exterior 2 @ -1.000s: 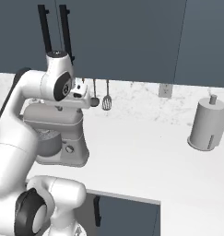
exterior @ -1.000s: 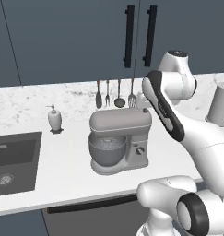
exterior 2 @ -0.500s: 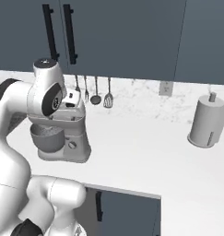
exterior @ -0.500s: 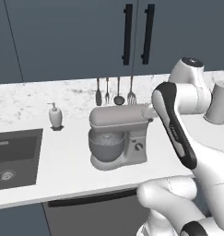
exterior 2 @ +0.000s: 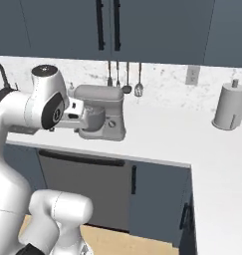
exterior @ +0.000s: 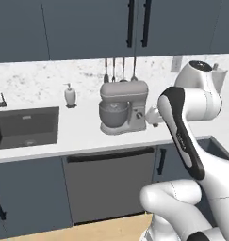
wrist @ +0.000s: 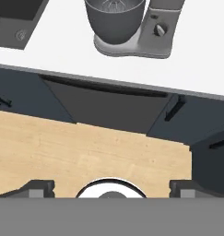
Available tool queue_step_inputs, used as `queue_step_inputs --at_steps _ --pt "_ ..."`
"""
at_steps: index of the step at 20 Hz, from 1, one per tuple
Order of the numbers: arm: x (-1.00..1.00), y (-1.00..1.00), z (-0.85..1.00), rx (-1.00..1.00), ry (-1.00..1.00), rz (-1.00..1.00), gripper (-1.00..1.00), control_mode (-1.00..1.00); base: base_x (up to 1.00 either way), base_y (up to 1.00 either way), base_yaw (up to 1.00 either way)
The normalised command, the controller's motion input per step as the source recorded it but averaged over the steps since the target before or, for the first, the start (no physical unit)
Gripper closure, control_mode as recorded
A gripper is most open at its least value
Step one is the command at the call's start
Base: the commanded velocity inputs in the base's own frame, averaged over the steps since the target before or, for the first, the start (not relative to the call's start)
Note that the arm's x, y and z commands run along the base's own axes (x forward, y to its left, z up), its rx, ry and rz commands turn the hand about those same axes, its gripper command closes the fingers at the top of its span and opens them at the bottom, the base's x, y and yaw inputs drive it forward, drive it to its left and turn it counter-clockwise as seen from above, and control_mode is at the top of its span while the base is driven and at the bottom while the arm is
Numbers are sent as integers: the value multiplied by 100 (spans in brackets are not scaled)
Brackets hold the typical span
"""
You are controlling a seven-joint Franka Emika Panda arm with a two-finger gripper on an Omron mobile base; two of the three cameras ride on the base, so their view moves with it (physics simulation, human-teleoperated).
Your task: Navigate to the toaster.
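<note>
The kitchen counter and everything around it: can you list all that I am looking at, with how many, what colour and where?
stand mixer: 1, grey with bowl, middle of the counter
hanging utensils: several, dark, on the wall behind the mixer
soap dispenser: 1, white, on the counter between sink and mixer
sink: 1, dark, set in the counter at left
paper towel roll: 1, grey on a stand, far right of the counter
wall outlet: 1, pale, on the backsplash
counter: 1, white, turns a corner at right
dishwasher: 1, dark grey, below the mixer
upper cabinets: dark blue, black handles
floor: light wood
gripper: 1, dark fingertips spread apart, pointing down at the floor
</note>
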Motion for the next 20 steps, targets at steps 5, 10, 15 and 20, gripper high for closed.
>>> queue_step_inputs --at_steps 5,10,15,20 --pt "0 0 0 0 0 0 -100 100 -3 65 -39" --pt "0 0 0 0 0 0 -100 100 0 100 -61" --pt "0 0 0 0 0 0 -100 100 0 60 -85" --pt "0 0 0 0 0 0 -100 100 0 3 -100"
